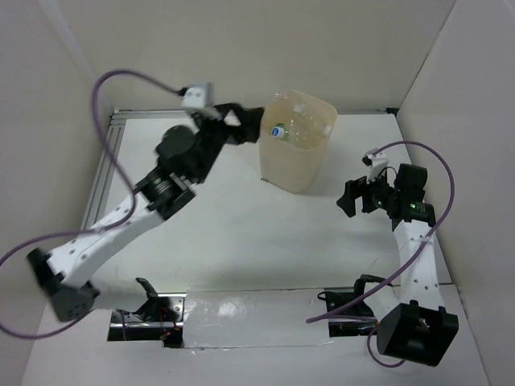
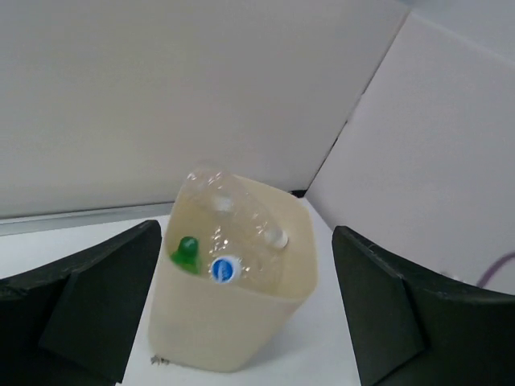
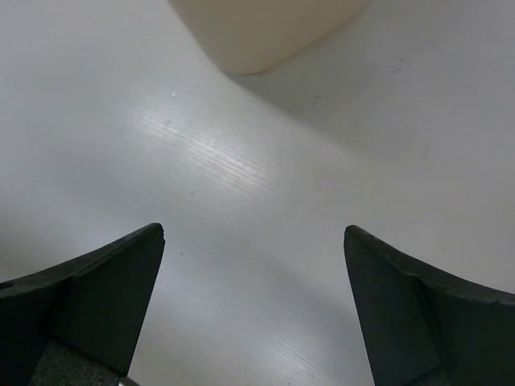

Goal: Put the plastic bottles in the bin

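The bin (image 1: 294,165) is a tall cream tub standing at the back of the table. Inside it lie several plastic bottles (image 1: 296,125). In the left wrist view the bin (image 2: 225,322) holds a green bottle top (image 2: 187,253), a blue-and-white cap (image 2: 226,269) and a clear bottle (image 2: 229,211) poking above the rim. My left gripper (image 1: 251,125) hovers just left of the bin's rim, open and empty, and its dark fingers (image 2: 96,297) frame the bin. My right gripper (image 1: 348,199) stands open to the right of the bin, over bare table, nothing between its fingers (image 3: 105,289).
White walls close in the table at the back and on the right (image 1: 451,96). An aluminium rail (image 1: 105,173) runs along the left edge. The bin's lower corner (image 3: 257,32) shows at the top of the right wrist view. Purple cables (image 1: 121,80) loop off both arms.
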`<control>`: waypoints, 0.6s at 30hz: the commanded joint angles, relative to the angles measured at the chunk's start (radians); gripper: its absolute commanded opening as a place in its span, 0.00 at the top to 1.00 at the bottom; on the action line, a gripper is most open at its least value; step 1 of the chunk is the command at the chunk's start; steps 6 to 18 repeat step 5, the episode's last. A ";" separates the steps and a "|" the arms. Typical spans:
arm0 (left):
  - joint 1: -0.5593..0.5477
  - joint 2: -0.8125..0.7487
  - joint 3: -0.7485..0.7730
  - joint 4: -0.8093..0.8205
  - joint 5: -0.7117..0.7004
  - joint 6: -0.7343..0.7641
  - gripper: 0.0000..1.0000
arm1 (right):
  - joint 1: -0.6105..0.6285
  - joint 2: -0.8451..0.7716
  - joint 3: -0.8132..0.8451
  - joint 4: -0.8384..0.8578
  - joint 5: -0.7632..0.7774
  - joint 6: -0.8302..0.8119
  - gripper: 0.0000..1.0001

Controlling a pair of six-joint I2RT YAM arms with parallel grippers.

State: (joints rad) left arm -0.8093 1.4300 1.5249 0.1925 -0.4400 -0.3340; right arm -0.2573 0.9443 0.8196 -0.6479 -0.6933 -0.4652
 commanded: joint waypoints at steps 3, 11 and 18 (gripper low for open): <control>0.093 -0.376 -0.481 -0.154 0.040 -0.141 0.00 | -0.002 -0.042 0.046 0.137 0.178 0.177 0.01; 0.146 -0.484 -0.659 -0.195 0.049 -0.154 0.00 | -0.002 -0.079 0.032 0.171 0.187 0.203 0.01; 0.146 -0.484 -0.659 -0.195 0.049 -0.154 0.00 | -0.002 -0.079 0.032 0.171 0.187 0.203 0.01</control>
